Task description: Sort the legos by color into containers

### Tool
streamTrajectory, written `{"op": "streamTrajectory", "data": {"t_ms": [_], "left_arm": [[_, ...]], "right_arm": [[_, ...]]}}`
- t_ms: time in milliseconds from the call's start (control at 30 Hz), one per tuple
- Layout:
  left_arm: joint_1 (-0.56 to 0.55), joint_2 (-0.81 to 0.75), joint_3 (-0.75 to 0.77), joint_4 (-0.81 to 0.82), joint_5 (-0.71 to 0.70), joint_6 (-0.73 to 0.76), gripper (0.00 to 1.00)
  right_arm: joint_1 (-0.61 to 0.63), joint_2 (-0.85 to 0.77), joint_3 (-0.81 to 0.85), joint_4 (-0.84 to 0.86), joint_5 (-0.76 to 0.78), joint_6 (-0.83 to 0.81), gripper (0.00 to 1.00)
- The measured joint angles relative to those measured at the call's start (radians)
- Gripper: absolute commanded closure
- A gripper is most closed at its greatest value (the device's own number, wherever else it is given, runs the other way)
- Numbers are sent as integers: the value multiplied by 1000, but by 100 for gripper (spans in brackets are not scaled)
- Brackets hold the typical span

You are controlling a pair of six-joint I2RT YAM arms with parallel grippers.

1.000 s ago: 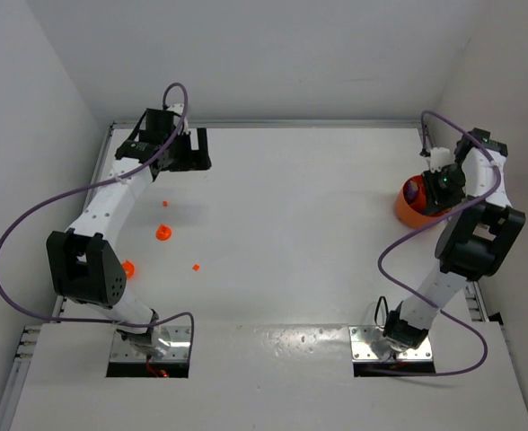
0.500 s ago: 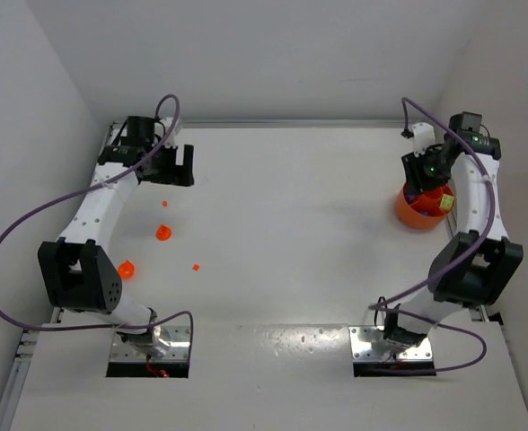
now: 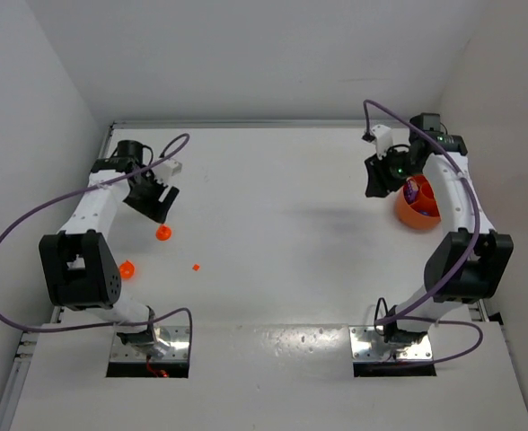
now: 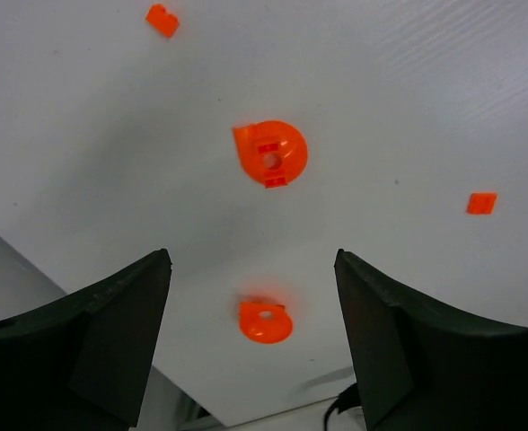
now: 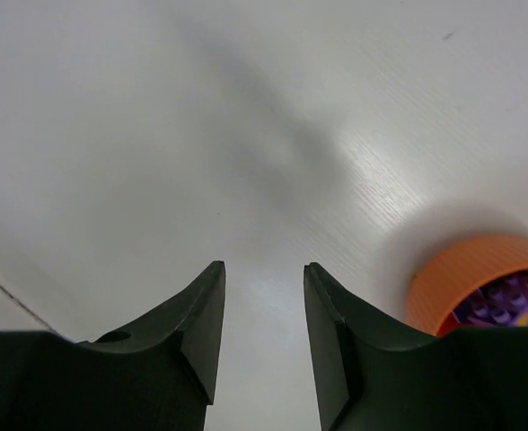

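My left gripper (image 3: 160, 208) (image 4: 250, 260) hangs open over the left side of the table, with nothing between its fingers. Just past it lies a round orange piece (image 3: 163, 233) (image 4: 271, 153), and a second one (image 3: 127, 268) (image 4: 265, 321) lies farther toward the left edge. Tiny orange-red legos show as specks (image 3: 196, 267) (image 4: 480, 203) (image 4: 162, 19). My right gripper (image 3: 373, 186) (image 5: 263, 268) is open and empty over bare table, just left of the orange bowl (image 3: 406, 214) (image 5: 466, 274). Purple legos sit inside the bowl.
White walls close in the table at the back, left and right. The table's left edge (image 4: 111, 296) runs close to the farther round orange piece. Purple cables loop off both arms.
The left arm swung from the back edge toward the orange pieces, its jaws narrowing slightly. The right arm moved left, off the bowl, and its jaws widened a little.
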Motion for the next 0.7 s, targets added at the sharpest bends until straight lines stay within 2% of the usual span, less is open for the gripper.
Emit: {"op": "streamTrajectory", "data": {"t_ms": [100,300,400,500,600,633,700], "left_arm": [[32,0,0,-8,22,188,21],[83,-3,-58,-60,93,760,22],[85,11,-71,-111,109,997,24],[85,66,-53,-146,142,1151,27],[85,124,-46,-135,162,1215,27],[85,133,-47,-127,169,1236,23],[85,136,-53,-105,176,1279,22]], "right_arm": [[26,6,-29,0,-16,0,59],[61,17,-50,6,-29,6,59],[72,21,-50,16,-32,17,59],[81,22,-57,29,-32,25,59],[87,22,-77,45,-32,39,59],[90,23,-84,47,-32,44,59],[92,27,-91,47,-32,51,59]]}}
